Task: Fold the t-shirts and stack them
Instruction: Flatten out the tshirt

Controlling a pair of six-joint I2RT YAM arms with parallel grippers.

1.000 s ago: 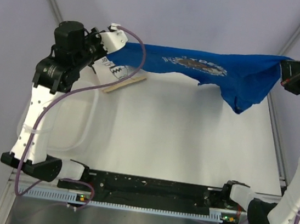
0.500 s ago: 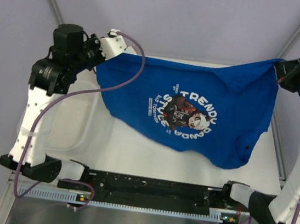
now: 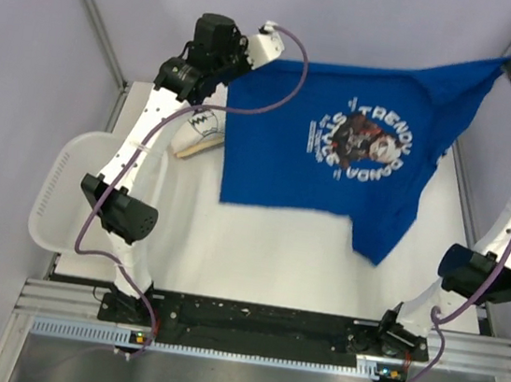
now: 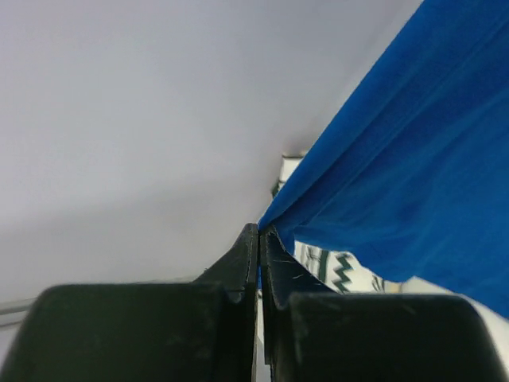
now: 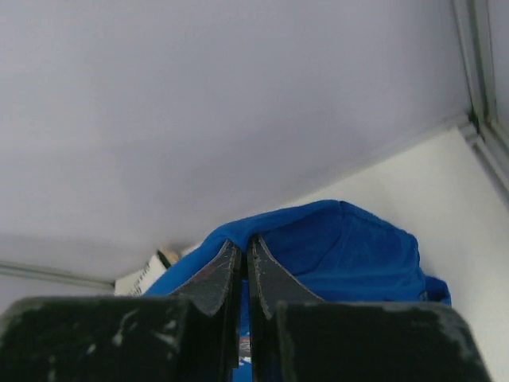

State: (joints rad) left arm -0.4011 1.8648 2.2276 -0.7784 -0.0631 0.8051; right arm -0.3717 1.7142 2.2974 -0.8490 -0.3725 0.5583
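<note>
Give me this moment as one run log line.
blue t-shirt: stretched between both grippers | left gripper: shut on one corner | right gripper: shut on other corner | white t-shirt: on table, partly hidden

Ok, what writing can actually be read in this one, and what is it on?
"TRENDY": top arc of white lettering in the print on the blue t-shirt.
Lower arc of the same print: looks like "PANDA", but I'm not certain.
Small lettering at the print's left side: too small to read.
White t-shirt: black zigzag marks only, with no legible letters.
Both wrist views: no text.
</note>
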